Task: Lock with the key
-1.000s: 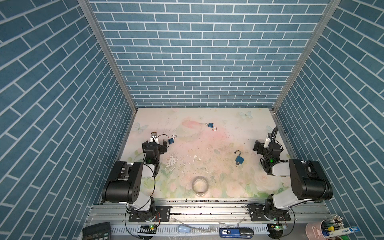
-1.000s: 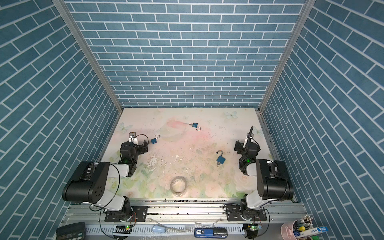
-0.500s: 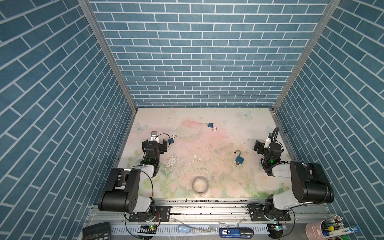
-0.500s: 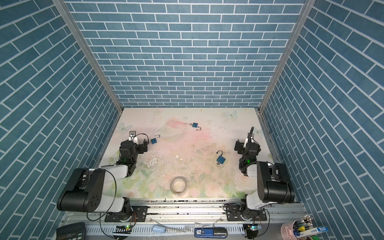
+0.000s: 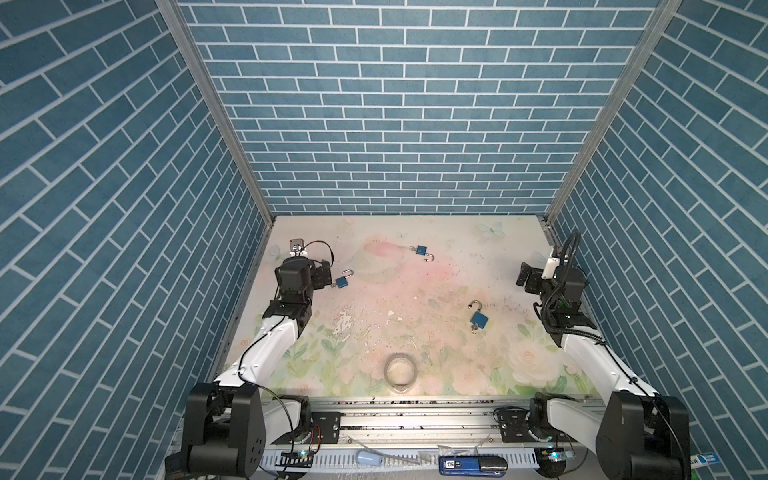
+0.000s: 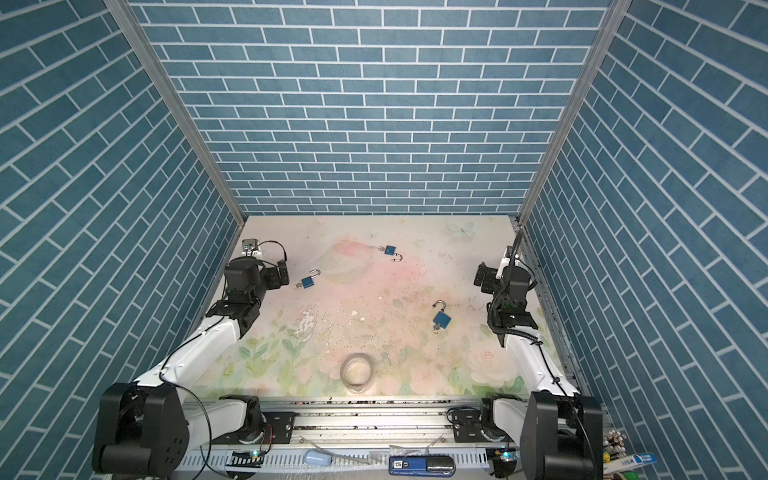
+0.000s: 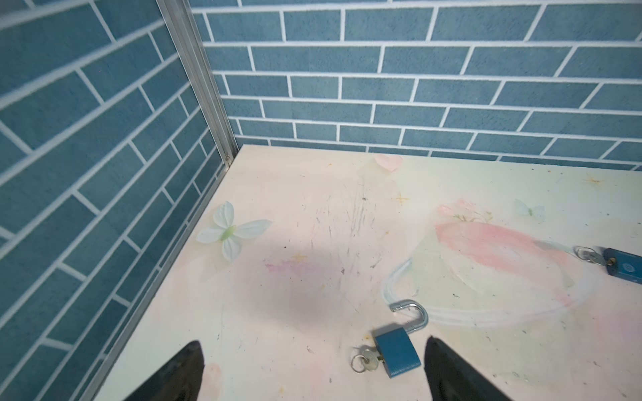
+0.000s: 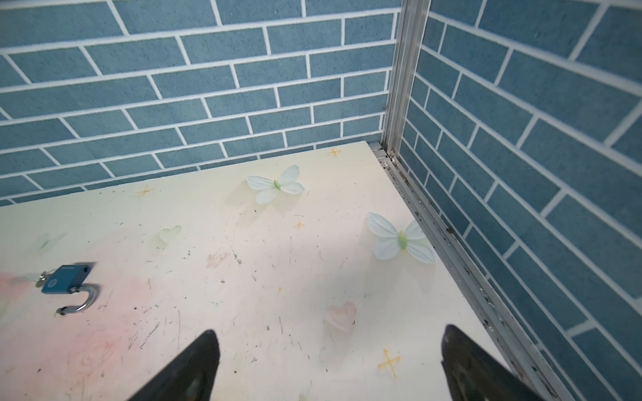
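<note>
the left arm stretches forward along the left wall, its left gripper (image 5: 328,276) high over the floral-printed table (image 5: 415,291) and turned toward the middle, black fingers (image 7: 192,352) spread wide, grasping nothing. in the left wrist view a small blue metal padlock (image 7: 396,352) lies flat just beside one finger, silver shackle swung open, silver key (image 7: 369,361) in its base. the right arm reaches along the right wall; the right gripper (image 5: 524,279) is likewise spread and empty. a second blue padlock (image 5: 479,318) lies near it toward the middle, a third blue padlock (image 5: 422,250) farther back, a grey tape roll (image 5: 400,371) by the near edge.
</note>
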Controlling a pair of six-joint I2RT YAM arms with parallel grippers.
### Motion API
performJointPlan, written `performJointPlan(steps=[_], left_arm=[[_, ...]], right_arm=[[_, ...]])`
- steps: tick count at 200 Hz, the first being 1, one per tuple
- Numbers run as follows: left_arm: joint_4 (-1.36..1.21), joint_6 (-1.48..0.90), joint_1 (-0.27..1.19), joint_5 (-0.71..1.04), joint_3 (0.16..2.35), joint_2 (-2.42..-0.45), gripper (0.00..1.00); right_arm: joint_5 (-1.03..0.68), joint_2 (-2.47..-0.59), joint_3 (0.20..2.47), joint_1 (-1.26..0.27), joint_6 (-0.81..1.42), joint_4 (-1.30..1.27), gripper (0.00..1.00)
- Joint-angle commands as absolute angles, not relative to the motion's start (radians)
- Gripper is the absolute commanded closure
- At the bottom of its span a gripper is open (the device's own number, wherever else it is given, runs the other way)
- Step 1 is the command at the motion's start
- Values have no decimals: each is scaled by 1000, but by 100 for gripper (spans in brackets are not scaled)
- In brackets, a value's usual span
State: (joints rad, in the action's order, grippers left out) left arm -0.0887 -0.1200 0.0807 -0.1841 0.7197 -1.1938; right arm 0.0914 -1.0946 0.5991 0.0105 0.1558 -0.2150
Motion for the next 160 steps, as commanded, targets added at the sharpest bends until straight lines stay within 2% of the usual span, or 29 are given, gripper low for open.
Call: performJointPlan(steps=[1,37,79,93,120,160], left_arm=[[219,-226,87,-127,814,-1233,0],[460,-268,113,-146,931,-1298,0],[615,-252,225,-214,1057,-1413,0],[664,-236,249,-227,1118,-1487,0],[745,-174,291,-275,1228,-1614,0],[802,-36,296,-216,1384,-1796,1]], right_arm=[[77,-1055,682,-2,266,74,1],[56,-1052,798,-32,385,337,1],[-81,-1120,867,-60,482,525,1],[-137,-1145,879,-87,473,547,1],[-127,-1189,923,-138,438,596,1],[-152,-1202,977,-157,363,638,1]])
